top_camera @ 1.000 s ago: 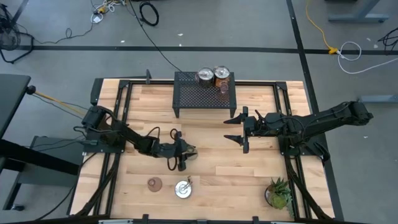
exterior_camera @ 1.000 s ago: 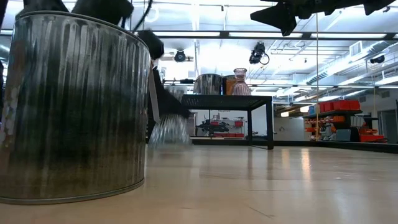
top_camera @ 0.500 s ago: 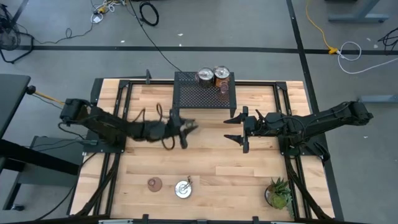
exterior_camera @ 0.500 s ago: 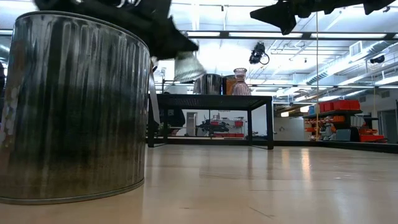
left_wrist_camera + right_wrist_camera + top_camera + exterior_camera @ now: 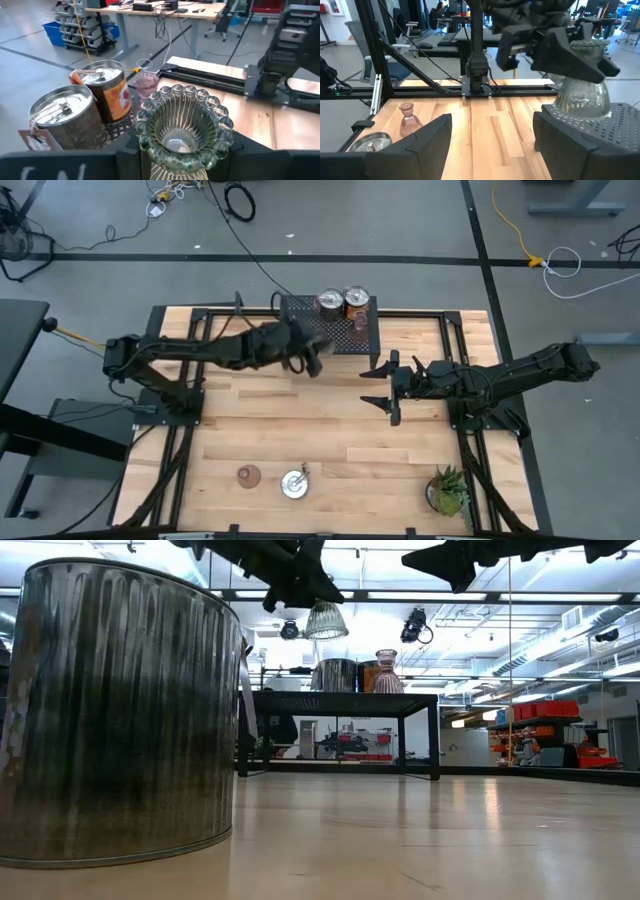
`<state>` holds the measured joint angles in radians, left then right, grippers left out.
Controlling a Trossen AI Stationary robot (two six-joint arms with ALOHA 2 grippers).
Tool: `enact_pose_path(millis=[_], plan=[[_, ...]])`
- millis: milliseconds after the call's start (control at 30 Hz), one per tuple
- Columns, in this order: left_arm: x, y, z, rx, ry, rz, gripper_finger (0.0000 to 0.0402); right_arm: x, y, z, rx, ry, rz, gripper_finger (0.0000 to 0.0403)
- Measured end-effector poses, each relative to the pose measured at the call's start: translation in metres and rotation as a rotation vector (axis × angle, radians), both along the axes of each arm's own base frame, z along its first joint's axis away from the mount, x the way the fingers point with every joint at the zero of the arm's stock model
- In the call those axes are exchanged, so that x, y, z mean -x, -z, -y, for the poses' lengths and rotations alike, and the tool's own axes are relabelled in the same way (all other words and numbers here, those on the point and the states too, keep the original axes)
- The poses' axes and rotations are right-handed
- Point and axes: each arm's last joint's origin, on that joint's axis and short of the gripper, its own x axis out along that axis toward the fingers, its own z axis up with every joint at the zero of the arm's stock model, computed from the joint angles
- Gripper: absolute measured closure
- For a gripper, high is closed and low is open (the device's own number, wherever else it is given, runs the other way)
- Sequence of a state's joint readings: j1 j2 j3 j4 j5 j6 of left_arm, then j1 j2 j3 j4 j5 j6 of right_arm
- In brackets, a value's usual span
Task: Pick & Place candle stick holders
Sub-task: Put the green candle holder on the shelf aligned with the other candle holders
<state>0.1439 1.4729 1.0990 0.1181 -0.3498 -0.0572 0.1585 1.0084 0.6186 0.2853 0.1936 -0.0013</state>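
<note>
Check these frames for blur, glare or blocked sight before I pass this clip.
High view: the left claw and its arm are motion-smeared near the black mesh rack. Low view: a ribbed metal holder close to the lens blocks the left third, and bright ceiling lights silhouette both arms. Left wrist view: the clear ribbed glass holder is sharp. Right wrist view: clear, with the right claw open.

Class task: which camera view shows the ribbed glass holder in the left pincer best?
The left wrist view: the ribbed glass holder is large at its lower centre. Low and right wrist views show its side; from above, the left pincer mostly hides it.
</note>
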Motion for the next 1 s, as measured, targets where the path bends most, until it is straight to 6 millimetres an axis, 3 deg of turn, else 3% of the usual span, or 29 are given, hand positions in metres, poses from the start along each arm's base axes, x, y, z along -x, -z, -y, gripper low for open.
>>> enact_pose_path(millis=[167,533,1000], plan=[[0.002,0.006,-0.015,0.047,-0.012,-0.004,0.0275,0.0,-0.001,0.0,-0.001,-0.002,0.006,0.0124],[-0.03,0.052,-0.03,0.073,-0.03,-0.078,0.0275,0.0,-0.002,0.0,0.004,-0.002,0.019,0.0124],[-0.044,0.055,-0.043,0.054,-0.079,-0.061,0.0275,0.0,-0.002,0.0,0.007,-0.002,0.019,0.0124]])
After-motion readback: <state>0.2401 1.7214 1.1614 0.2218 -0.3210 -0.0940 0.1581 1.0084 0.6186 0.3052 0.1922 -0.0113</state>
